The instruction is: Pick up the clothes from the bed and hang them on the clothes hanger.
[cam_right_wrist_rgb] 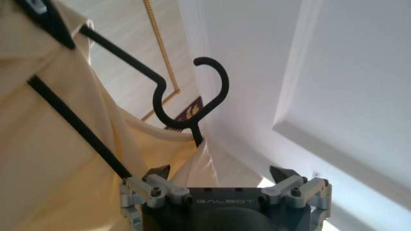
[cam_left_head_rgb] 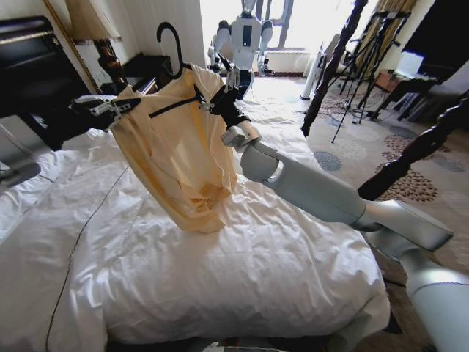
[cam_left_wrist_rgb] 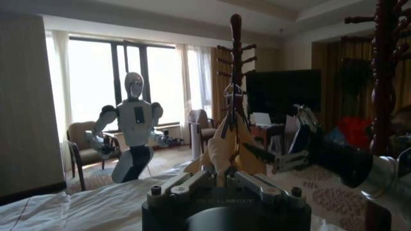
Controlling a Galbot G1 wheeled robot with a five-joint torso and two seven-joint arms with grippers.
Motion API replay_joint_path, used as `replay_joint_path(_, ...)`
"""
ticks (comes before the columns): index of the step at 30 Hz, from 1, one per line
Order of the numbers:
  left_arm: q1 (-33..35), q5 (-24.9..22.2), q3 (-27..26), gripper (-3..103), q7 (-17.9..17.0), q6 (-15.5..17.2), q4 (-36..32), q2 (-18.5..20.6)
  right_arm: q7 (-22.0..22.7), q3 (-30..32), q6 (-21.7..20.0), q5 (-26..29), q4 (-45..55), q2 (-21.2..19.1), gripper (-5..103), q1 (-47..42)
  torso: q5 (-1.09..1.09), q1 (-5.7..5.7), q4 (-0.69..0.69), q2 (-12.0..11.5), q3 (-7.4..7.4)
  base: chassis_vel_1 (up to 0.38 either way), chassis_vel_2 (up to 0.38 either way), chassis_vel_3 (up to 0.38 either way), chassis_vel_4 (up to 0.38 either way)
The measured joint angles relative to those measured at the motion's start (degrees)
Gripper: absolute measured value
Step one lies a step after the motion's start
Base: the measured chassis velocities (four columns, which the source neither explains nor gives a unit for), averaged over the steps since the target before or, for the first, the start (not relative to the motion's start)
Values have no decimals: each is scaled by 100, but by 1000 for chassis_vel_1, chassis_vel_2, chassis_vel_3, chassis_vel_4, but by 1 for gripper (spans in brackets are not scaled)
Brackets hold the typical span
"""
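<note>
The right gripper (cam_left_head_rgb: 207, 103) is raised above the bed (cam_left_head_rgb: 278, 271) with its fingers spread well apart, as its wrist view shows, and nothing is clamped between them; the cream cloth only brushes past one fingertip. Just ahead of it rises the hook of the clothes hanger (cam_left_head_rgb: 174, 45), whose black neck runs down into the collar close to the open jaws. The clothes (cam_left_head_rgb: 179, 158), a pale yellow shirt, drape from that hanger: one black arm shows across the chest just beside the right gripper, and the cloth falls below it to a bunched hem that hangs near the white duvet, perhaps touching it. Across the garment from the right gripper, at the far shoulder, the left gripper (cam_left_head_rgb: 110, 108) is closed on a fold of the shirt's shoulder, and its own wrist view shows the two fingers drawn together with cloth pinched between them. Judging by this, lifting the shirt off the bed and threading it onto the hanger look largely done. What seems left is settling the shoulders squarely on the hanger's arms and freeing the left grip; whether the hanger has any support beyond the cloth held by the left gripper I cannot tell.
</note>
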Motion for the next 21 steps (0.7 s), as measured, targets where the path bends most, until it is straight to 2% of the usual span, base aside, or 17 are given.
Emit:
replay_joint_path(2, -2, 23, 14, 4, 4, -14, 20, -21, 6, 3, -226, 414, 420, -279, 100, 2, 0, 0, -1, 0, 0, 0, 0, 0, 0)
replay_joint_path(5, -2, 30, 25, 4, -12, -15, -7, -45, 6, 50, -284, 600, 558, -470, 100, -21, 1, -1, -2, 0, -1, 0, 0, 0, 0)
replay_joint_path(9, -1, 31, 28, 4, -38, -15, -55, -50, 8, 147, -257, 711, 532, -529, 100, -41, 1, 0, 0, 0, 0, 0, 0, 0, 0)
replay_joint_path(11, 5, 29, 21, 4, -7, -15, -49, -33, 24, 246, -264, 1304, 669, -602, 100, -4, 0, 1, 1, 0, 0, 0, 0, 0, 0)
replay_joint_path(12, 5, 29, 21, 4, -7, -15, -49, -33, 24, 246, -264, 1304, 669, -602, 100, -4, 0, 1, 1, 0, 0, 0, 0, 0, 0)
replay_joint_path(13, 10, 29, 7, 4, 83, -36, -32, -24, 26, 347, -309, 1887, 789, -680, 100, 54, 1, 1, 1, 0, 0, 0, 0, 0, 0)
replay_joint_path(14, 24, 60, -7, 4, 297, -125, -9, -17, -18, 500, -369, 2736, 900, -811, 100, 175, -1, 0, 1, 0, 0, 0, 0, 0, 0)
replay_joint_path(15, 29, 104, -11, 4, 435, -179, 3, -16, -88, 590, -403, 3274, 944, -910, 100, 274, -1, 0, 2, 0, 0, 0, 0, 0, 0)
replay_joint_path(16, 30, 147, -15, 4, 551, -220, 12, -16, -160, 657, -428, 3671, 965, -1002, 100, 364, -1, 0, 2, 0, 0, 0, 0, 0, 0)
replay_joint_path(17, 30, 147, -15, 4, 551, -220, 12, -16, -160, 657, -428, 3671, 965, -1002, 100, 364, -1, 0, 2, 0, 0, 0, 0, 0, 0)
replay_joint_path(18, 30, 246, -23, 4, 780, -294, 20, -27, -524, 833, -467, 4781, 972, -1334, 100, 701, -1, 0, 1, 0, 0, 0, 0, 0, 0)
replay_joint_path(19, 29, 260, -23, 4, 812, -306, 18, -35, -666, 866, -473, 5097, 973, -1444, 100, 826, -1, 0, 0, 0, 0, 0, 0, 0, 0)
replay_joint_path(20, 27, 280, -23, 4, 847, -323, 7, -51, -917, 907, -477, 5712, 984, -1640, 100, 1063, 0, 1, -2, 0, 0, 0, 0, 0, 0)
replay_joint_path(21, 27, 289, -22, 4, 858, -327, 3, -60, -1000, 919, -479, 5945, 998, -1711, 100, 1151, 0, 1, -2, 0, 0, 0, 0, 0, 0)
